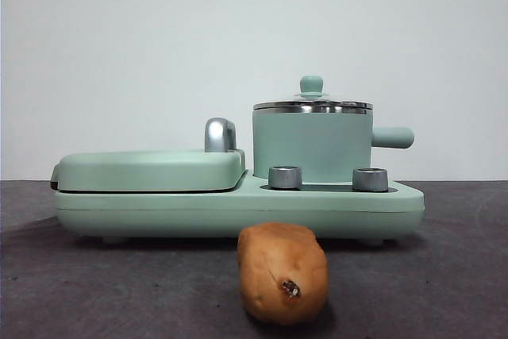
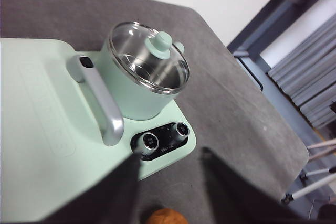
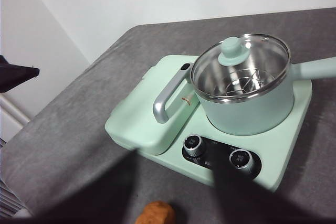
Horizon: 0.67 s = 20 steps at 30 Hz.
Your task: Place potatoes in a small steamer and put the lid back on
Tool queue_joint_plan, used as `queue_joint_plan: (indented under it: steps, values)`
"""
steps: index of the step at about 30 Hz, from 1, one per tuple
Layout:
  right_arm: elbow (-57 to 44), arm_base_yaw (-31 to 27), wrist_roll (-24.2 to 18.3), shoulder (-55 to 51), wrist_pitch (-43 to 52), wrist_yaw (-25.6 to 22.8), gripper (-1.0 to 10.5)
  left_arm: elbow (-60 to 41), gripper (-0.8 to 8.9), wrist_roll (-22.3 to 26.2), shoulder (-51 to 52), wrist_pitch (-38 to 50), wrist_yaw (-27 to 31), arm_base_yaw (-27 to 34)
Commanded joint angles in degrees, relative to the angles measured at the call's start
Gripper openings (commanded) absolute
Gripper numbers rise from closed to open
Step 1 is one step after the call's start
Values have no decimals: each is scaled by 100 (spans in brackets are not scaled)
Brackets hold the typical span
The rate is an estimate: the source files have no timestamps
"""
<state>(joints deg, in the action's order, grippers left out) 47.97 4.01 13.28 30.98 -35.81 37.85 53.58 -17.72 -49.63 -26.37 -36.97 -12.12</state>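
Note:
An oblong orange-brown potato (image 1: 282, 271) lies on the dark table in front of the appliance, its dark spot facing the camera. It also shows between the jaws at the edge of both wrist views, as potato (image 2: 166, 216) and potato (image 3: 156, 213). The mint-green steamer (image 1: 312, 147) stands on the right half of the base. Its glass lid (image 1: 312, 105) with a green knob is on it. My left gripper (image 2: 171, 157) and right gripper (image 3: 176, 162) hover high above the table, both open and empty. Neither appears in the front view.
A flat mint-green griddle (image 1: 151, 168) with a chrome handle (image 1: 220, 134) takes up the left half of the base (image 1: 238, 206). Two steel dials (image 1: 285, 177) sit in front of the steamer. The steamer's side handle (image 1: 393, 137) points right. The table edge (image 2: 252, 77) lies beyond.

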Motion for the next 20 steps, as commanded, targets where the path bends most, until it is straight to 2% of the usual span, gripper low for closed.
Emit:
queue_joint_plan:
  steps: [1, 3, 15, 20]
  values:
    - [87, -2, -66, 44, 33, 24, 455, 223, 374, 236, -188, 48, -48, -107]
    - [87, -2, -66, 48, 33, 22, 457, 302, 414, 297, -317, 50, -48, -192]
    - [87, -2, -46, 116, 11, 22, 457, 1408, 414, 667, -1792, 15, -13, -863]
    - [87, -2, -39, 114, 11, 24, 457, 2321, 414, 841, -2820, -79, 400, -1244]
